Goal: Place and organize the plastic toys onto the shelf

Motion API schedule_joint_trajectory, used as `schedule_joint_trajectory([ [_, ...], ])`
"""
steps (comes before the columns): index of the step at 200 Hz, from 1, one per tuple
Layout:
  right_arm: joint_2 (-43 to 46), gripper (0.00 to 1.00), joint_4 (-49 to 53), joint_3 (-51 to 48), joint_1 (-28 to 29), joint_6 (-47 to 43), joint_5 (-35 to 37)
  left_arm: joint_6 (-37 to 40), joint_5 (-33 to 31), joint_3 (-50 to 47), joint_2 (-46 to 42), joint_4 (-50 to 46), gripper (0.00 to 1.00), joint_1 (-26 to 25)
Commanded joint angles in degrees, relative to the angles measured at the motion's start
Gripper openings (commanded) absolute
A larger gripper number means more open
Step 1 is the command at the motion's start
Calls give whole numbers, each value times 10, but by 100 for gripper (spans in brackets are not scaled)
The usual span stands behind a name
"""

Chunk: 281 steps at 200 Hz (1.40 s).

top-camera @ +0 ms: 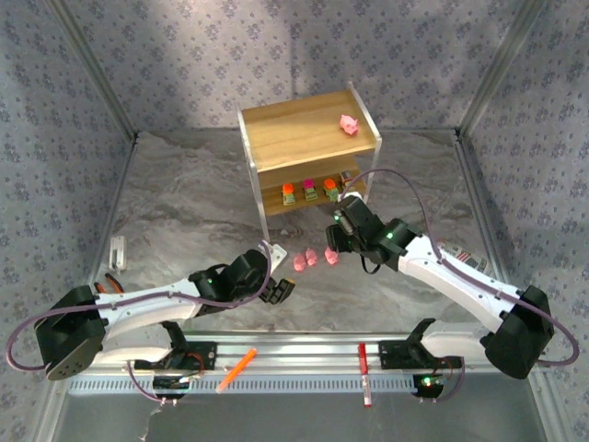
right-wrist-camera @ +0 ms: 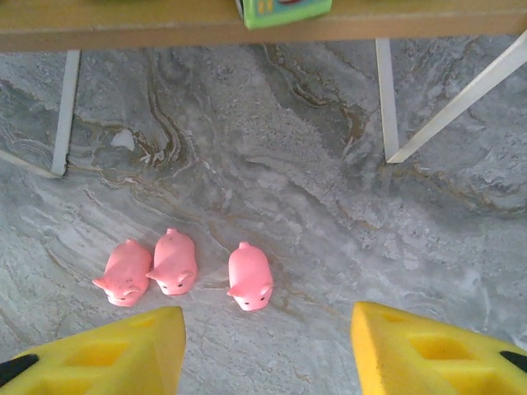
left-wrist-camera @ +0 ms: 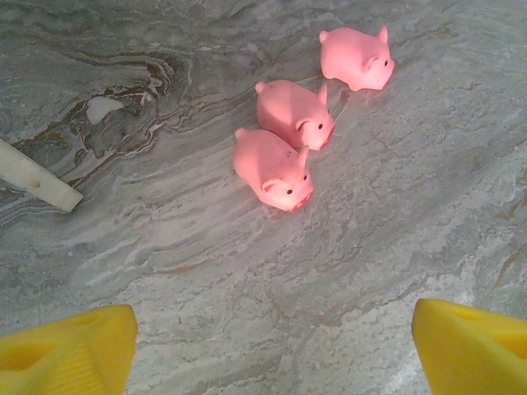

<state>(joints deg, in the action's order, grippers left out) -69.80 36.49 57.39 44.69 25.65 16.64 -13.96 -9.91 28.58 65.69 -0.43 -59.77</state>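
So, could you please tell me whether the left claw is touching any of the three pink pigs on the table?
Apart. In the left wrist view, bare table lies between the left claw's yellow fingers and the nearest pink pig.

Your non-task items, on the grey marbled table (top-camera: 184, 212): one orange marker (top-camera: 236, 369), tilted, and one red marker (top-camera: 363, 373), both across the near metal rail (top-camera: 304, 354) (well apart); one small white piece (top-camera: 118, 250) near the left edge.
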Motion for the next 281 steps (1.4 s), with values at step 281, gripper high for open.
schedule_joint_trajectory([
  [281,-138,56,-157,-116,17,60,-29,8,-16,18,0,-11,87,-4],
])
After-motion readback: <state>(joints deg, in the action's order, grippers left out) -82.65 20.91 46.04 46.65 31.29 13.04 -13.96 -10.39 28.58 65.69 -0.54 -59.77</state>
